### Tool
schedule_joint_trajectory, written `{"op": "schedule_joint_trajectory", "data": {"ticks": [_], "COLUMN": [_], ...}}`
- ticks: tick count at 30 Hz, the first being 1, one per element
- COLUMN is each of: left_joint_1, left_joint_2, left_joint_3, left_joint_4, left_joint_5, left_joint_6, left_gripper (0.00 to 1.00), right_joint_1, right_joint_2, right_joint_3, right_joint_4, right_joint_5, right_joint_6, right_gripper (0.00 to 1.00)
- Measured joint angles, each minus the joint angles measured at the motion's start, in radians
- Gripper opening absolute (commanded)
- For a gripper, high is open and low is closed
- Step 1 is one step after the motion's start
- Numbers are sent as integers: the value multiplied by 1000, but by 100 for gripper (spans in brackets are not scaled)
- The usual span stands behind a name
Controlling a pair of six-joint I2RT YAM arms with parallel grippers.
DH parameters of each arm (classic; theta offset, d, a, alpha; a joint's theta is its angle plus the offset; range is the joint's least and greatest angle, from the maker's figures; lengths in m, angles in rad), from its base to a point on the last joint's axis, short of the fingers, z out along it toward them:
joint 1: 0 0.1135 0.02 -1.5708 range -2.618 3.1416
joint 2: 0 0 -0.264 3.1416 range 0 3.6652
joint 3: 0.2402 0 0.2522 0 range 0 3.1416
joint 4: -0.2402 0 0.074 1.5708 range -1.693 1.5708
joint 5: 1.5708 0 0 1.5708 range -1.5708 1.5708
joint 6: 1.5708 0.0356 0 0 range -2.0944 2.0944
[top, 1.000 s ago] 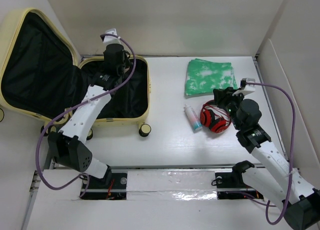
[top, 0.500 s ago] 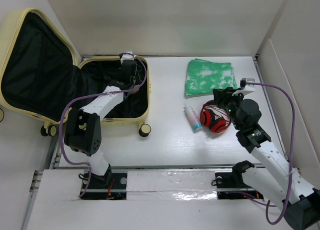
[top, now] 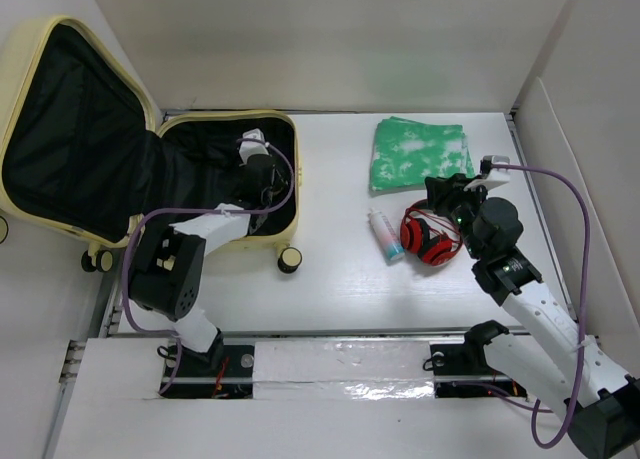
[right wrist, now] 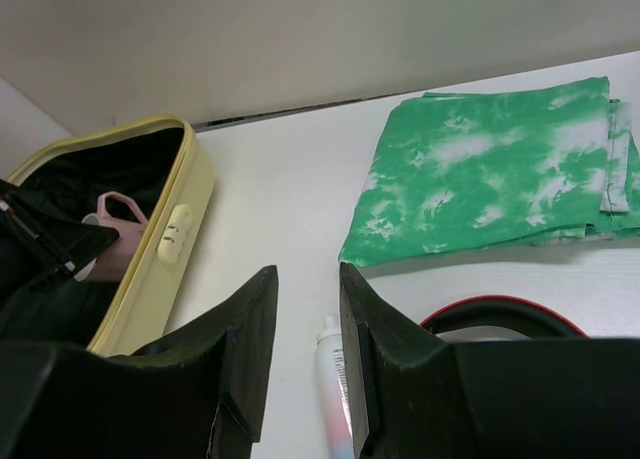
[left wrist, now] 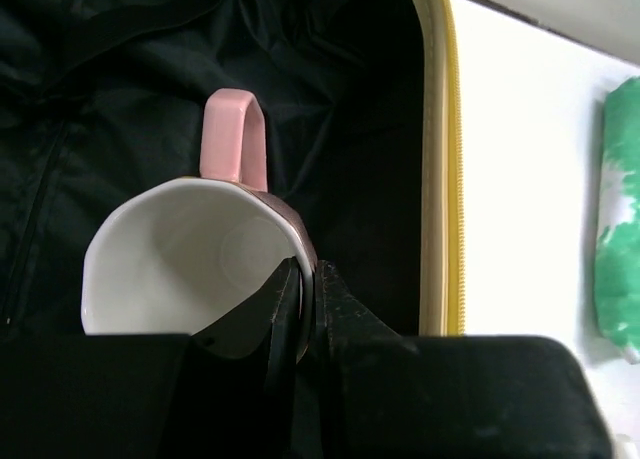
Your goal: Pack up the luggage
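The luggage [top: 70,139] lies wide open on the left end of the table [top: 330,279]. Inside it, the left claw [left wrist: 305,274] is pinching the rim of a pink mug [left wrist: 180,269] with a white inside. Well right of the luggage, the right claw [right wrist: 305,279] hangs spread and empty over red headphones [top: 428,237].

The left arm [top: 200,224] folds tightly at the elbow, and the left end effector [left wrist: 305,271] pinches shut on the rim of a mug [left wrist: 180,269], one finger inside, one outside. The right arm [top: 535,304] stretches forward from its base, the right end effector [right wrist: 308,279] held level, jaws parted and gripping nothing.
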Motion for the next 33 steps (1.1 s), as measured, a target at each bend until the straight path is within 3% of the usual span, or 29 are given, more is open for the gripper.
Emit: {"op": "schedule_joint_trajectory", "data": {"ticks": [1,2,5,11,15,19,22,24,26,30,33], "left_joint_1": [0,2,5,-2,-48,-124,-207,-278,-372,-541,-594], "left_joint_2": [-15,-31,-81,-180,-266,-378,-440,-437,-399,-221,-58], "left_joint_3": [-22,-43,-116,-263,-302,-299,-252,-187,-105,101,224], "left_joint_4": [13,23,40,39,-3,-42,-75,-93,-115,-164,-235], "left_joint_5": [-2,-2,2,34,37,-4,-75,-128,-198,-270,-283], "left_joint_6": [-14,-29,-68,-123,-135,-129,-111,-89,-58,-33,-53], "left_gripper": [1,12,31,54,54,45,27,13,7,11,31], "right_joint_1": [0,0,0,0,0,2,6,6,6,6,6], "right_joint_2": [0,0,0,0,0,0,0,0,2,18,23], "right_joint_3": [0,0,0,0,0,0,0,0,0,0,0], "right_joint_4": [0,0,1,1,1,1,0,-2,-2,-9,-29], "right_joint_5": [0,0,0,0,0,1,5,14,27,55,85], "right_joint_6": [0,0,0,0,0,0,-1,2,3,4,9], "right_gripper": [37,37,37,37,34,12,0,0,0,0,0]}}
